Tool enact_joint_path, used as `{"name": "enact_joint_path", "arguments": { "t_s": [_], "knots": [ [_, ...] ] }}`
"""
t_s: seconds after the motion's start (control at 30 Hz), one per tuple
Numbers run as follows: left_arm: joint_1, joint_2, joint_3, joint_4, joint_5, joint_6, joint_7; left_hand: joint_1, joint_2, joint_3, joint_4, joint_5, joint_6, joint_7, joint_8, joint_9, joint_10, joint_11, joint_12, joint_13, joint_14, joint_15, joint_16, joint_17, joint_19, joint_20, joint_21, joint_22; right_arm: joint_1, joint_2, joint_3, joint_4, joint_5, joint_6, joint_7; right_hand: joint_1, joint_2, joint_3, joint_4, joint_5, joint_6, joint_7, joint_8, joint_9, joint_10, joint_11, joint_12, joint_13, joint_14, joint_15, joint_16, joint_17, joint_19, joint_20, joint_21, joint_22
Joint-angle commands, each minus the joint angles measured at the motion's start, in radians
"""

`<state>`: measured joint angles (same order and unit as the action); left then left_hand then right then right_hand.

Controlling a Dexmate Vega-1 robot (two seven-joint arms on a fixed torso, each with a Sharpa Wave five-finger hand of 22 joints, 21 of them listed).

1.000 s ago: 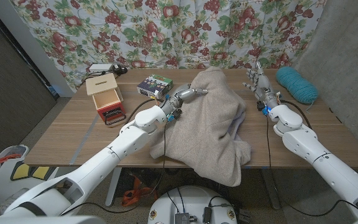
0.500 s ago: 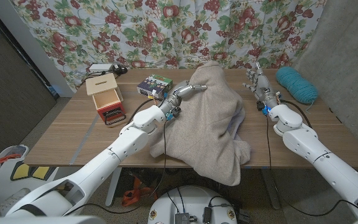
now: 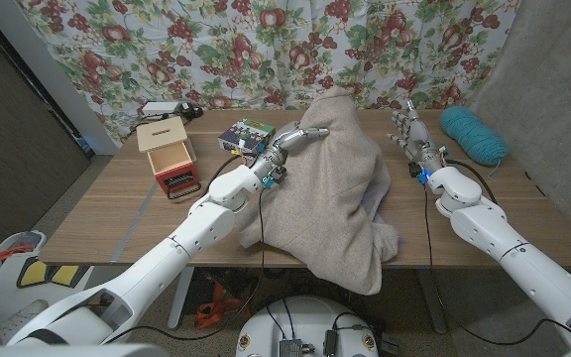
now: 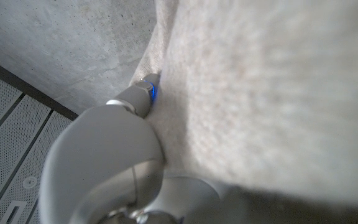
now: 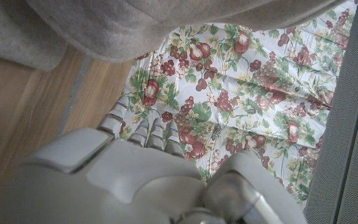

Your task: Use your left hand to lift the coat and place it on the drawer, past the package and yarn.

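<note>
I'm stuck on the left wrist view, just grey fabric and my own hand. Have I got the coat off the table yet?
Observer: Partly. The left hand holds the coat bunched up near its top; its lower part lies on the table and hangs over the near edge.
Operator: Where is the drawer?
Observer: The small wooden drawer stands left of the coat and the package.
Operator: And the yarn?
Observer: The teal yarn lies at the table's right, past the right hand, whose fingers are spread and hold nothing.
</note>
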<state>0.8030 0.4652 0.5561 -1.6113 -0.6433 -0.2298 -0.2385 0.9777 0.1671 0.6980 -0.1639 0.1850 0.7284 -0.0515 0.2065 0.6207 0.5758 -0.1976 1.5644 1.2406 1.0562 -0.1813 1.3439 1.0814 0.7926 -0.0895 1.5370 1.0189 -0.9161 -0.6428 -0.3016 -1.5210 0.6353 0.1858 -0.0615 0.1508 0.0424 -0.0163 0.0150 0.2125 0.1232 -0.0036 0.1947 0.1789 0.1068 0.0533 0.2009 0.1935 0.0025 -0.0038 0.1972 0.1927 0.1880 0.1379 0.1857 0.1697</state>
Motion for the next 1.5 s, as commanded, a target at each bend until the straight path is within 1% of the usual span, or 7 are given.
{"name": "enact_joint_path", "arguments": {
  "t_s": [0.03, 0.17, 0.5, 0.7, 0.87, 1.0, 1.5],
  "knots": [
    [0.021, 0.032, -0.027, -0.068, -0.007, 0.009, 0.035, -0.003, -0.002, 0.008, -0.001, -0.002, 0.020, 0.006, -0.001, -0.002, 0.005, -0.004, 0.005, 0.001, 0.000, -0.033, -0.002, 0.002, 0.004, -0.119, 0.003, 0.005, -0.006, -0.004, 0.002, -0.003, 0.008, -0.005, 0.005, 0.003, 0.007, -0.002, -0.007, -0.003, 0.002, 0.000, -0.002, 0.006, 0.008, -0.002, 0.001, 0.003, -0.001, -0.007, 0.003, 0.003, 0.003, 0.001, 0.004, 0.002],
    [0.022, 0.044, -0.036, -0.085, -0.015, 0.013, 0.034, -0.002, -0.003, 0.004, -0.002, -0.002, 0.020, 0.008, -0.002, -0.003, 0.008, -0.004, 0.005, 0.001, 0.005, -0.033, 0.003, 0.006, 0.005, -0.119, -0.005, -0.014, -0.007, -0.007, 0.001, 0.000, 0.006, -0.002, 0.008, 0.003, 0.007, -0.002, -0.008, -0.003, 0.002, 0.000, -0.002, 0.006, 0.008, -0.002, 0.001, 0.003, 0.000, -0.007, 0.004, 0.003, 0.003, 0.002, 0.004, 0.002],
    [0.028, 0.055, -0.049, -0.118, -0.031, 0.003, 0.027, -0.002, -0.003, 0.007, -0.001, -0.002, 0.021, 0.010, -0.003, -0.008, 0.009, -0.004, 0.005, 0.001, 0.001, -0.033, 0.000, 0.006, 0.001, -0.117, 0.003, -0.002, -0.005, -0.010, 0.003, 0.009, 0.017, -0.008, 0.020, 0.003, 0.008, -0.003, -0.008, -0.003, 0.002, -0.001, -0.002, 0.006, 0.008, -0.002, 0.001, 0.003, -0.001, -0.007, 0.003, 0.003, 0.002, 0.001, 0.004, 0.002],
    [0.036, 0.053, -0.056, -0.134, -0.037, -0.002, 0.041, -0.002, -0.003, 0.005, -0.002, -0.002, 0.019, 0.009, -0.004, -0.009, 0.008, -0.003, 0.004, 0.001, 0.004, -0.033, 0.003, 0.010, 0.005, -0.119, 0.002, -0.008, 0.006, -0.006, 0.000, 0.028, 0.022, -0.010, 0.034, 0.003, 0.008, -0.003, -0.008, -0.004, 0.002, 0.000, -0.002, 0.006, 0.008, -0.002, 0.001, 0.003, -0.001, -0.008, 0.003, 0.003, 0.002, 0.002, 0.004, 0.002],
    [0.063, 0.047, -0.065, -0.174, -0.076, 0.025, 0.076, -0.002, -0.003, 0.005, -0.002, -0.002, 0.020, 0.011, -0.003, -0.009, 0.007, -0.003, 0.004, 0.001, 0.004, -0.033, 0.003, 0.010, 0.004, -0.119, 0.003, -0.007, 0.017, -0.001, -0.004, 0.046, 0.027, -0.011, 0.045, 0.003, 0.008, -0.003, -0.008, -0.004, 0.002, 0.001, -0.002, 0.006, 0.008, -0.002, 0.001, 0.003, -0.001, -0.007, 0.003, 0.003, 0.002, 0.000, 0.004, 0.002],
    [0.068, 0.052, -0.064, -0.186, -0.072, 0.031, 0.086, -0.002, -0.003, 0.005, -0.002, -0.002, 0.021, 0.010, -0.003, -0.010, 0.007, -0.003, 0.004, 0.000, 0.003, -0.033, 0.001, 0.009, 0.004, -0.119, 0.003, -0.008, 0.027, -0.001, -0.010, 0.062, 0.023, -0.005, 0.060, 0.003, 0.008, -0.003, -0.008, -0.004, 0.002, 0.001, -0.002, 0.006, 0.008, -0.002, 0.001, 0.003, -0.001, -0.008, 0.003, 0.003, 0.002, 0.001, 0.004, 0.002],
    [0.110, 0.119, -0.117, -0.269, -0.053, 0.039, 0.143, -0.001, -0.004, 0.007, -0.002, -0.002, 0.020, 0.009, -0.003, -0.010, 0.007, -0.004, 0.005, 0.001, 0.002, -0.033, 0.000, 0.009, 0.003, -0.119, 0.004, -0.004, 0.060, 0.015, -0.026, 0.102, 0.023, -0.004, 0.084, 0.003, 0.008, -0.003, -0.009, -0.004, 0.001, 0.000, -0.002, 0.006, 0.005, -0.001, 0.000, 0.003, -0.001, -0.008, 0.003, 0.003, 0.002, 0.002, 0.004, 0.002]
  ]
}}
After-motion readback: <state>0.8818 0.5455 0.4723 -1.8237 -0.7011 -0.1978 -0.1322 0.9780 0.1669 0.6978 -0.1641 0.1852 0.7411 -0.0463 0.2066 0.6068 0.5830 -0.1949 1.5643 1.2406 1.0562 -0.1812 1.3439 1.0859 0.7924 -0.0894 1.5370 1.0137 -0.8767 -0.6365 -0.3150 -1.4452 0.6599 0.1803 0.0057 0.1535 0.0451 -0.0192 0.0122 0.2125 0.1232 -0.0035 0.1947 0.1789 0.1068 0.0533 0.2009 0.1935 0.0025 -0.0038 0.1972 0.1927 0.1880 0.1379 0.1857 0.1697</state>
